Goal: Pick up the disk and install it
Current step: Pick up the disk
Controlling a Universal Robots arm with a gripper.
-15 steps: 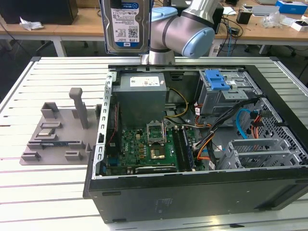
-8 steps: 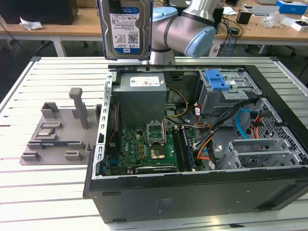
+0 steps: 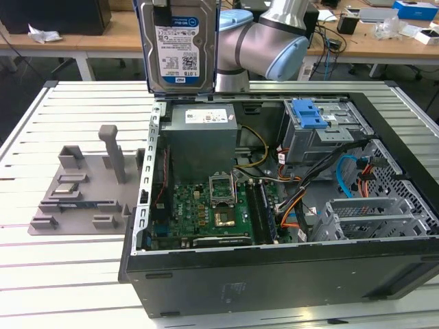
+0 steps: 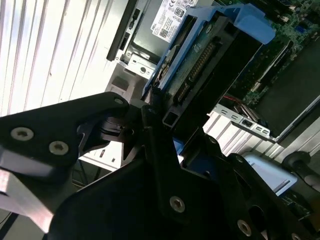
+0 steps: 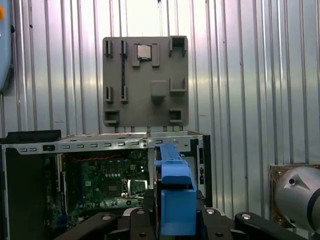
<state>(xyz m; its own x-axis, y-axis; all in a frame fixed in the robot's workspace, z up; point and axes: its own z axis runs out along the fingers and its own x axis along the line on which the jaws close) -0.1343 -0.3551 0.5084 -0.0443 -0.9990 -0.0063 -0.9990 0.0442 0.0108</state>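
The black hand (image 5: 175, 207) is clamped on the flat silver disk (image 3: 177, 48) with blue plastic rails. It hangs upright above the open case (image 3: 274, 277)

One disk (image 3: 177, 44) is counted. One open computer case (image 3: 274, 281) is counted on the surface (image 3: 62, 274), and inside it one motherboard (image 3: 192, 209), one grey power supply box (image 3: 199, 147) and one blue latch (image 3: 309, 113). One grey fixture plate (image 3: 68, 205) and one robot arm (image 3: 274, 41) are counted.

The arm (image 3: 241, 42) was silver-grey tubing with pale blue joint caps (image 3: 287, 60), its gripper (image 5: 176, 205) matte black with silver screws (image 4: 59, 147).
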